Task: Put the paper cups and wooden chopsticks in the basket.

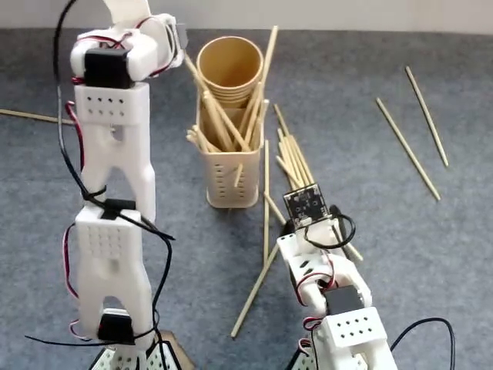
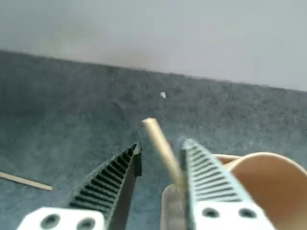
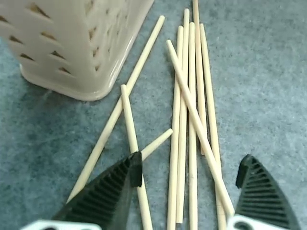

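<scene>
- A lone chopstick (image 1: 31, 116) lies at the far left of the grey counter (image 1: 400, 254), well apart from the rest.
- The left pincer (image 2: 161, 143) is up beside the basket (image 1: 231, 181), half open and closing. The top end of a leaning chopstick (image 2: 156, 134) sits between its fingers, against one of them.
- The basket stands upright mid-counter. It holds stacked paper cups (image 1: 229, 69) and several chopsticks that lean out over its rim.
- Just right of the basket, a bunch of loose chopsticks (image 3: 192, 96) lies on the counter, some crossing each other.
- The right pincer (image 3: 192, 160) hangs over this bunch, its fingers spread wide and holding nothing.
- Two more chopsticks (image 1: 408, 150) lie well apart at the far right.
</scene>
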Available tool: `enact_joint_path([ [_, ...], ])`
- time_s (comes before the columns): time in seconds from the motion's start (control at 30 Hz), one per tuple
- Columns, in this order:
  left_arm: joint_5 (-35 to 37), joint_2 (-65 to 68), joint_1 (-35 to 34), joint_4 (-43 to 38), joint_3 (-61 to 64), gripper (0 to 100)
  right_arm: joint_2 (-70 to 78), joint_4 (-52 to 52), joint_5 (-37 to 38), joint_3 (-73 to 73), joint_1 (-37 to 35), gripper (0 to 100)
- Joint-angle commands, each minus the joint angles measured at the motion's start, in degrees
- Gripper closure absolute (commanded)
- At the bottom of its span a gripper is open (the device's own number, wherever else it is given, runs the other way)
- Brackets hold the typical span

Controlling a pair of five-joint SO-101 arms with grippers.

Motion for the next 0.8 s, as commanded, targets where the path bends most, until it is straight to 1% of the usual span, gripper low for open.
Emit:
enact_joint_path([
  [0.0, 2.9, -0.04, -0.84, -0.18, -0.92, 98, -0.84, -0.57, 0.62, -0.13, -0.04, 68.7],
  [0.07, 2.81, -0.04, -0.84, -0.62, -3.03, 100, -0.84, -0.66, 0.62, -0.13, -0.04, 68.7],
  [0.13, 2.11, -0.04, -0.57, -1.14, -6.55, 99, -0.84, -0.66, 0.62, -0.13, -0.04, 68.7],
  [0.27, -5.27, -0.22, 2.07, -2.64, -15.25, 99, -0.84, -0.75, 0.62, -0.13, -0.04, 68.7],
  [0.4, -9.49, -4.7, 6.81, -2.11, -13.23, 99, -0.84, -0.84, 0.62, -0.13, -0.04, 68.7],
  [0.5, -9.67, -6.81, 10.15, -1.85, -11.47, 99, -0.84, -0.84, 0.62, -0.13, -0.04, 68.7],
  [0.6, -9.85, -7.08, 12.79, 1.32, -11.82, 99, -0.84, -0.84, 0.62, -0.13, -0.04, 68.7],
  [0.7, -9.85, -7.43, 13.67, 3.16, -11.82, 99, -0.84, -0.84, 0.97, -0.13, -0.04, 68.7],
  [0.77, -9.85, -7.52, 13.58, 3.52, -11.82, 96, -0.84, -0.84, 2.64, -0.04, -0.04, 68.7],
])
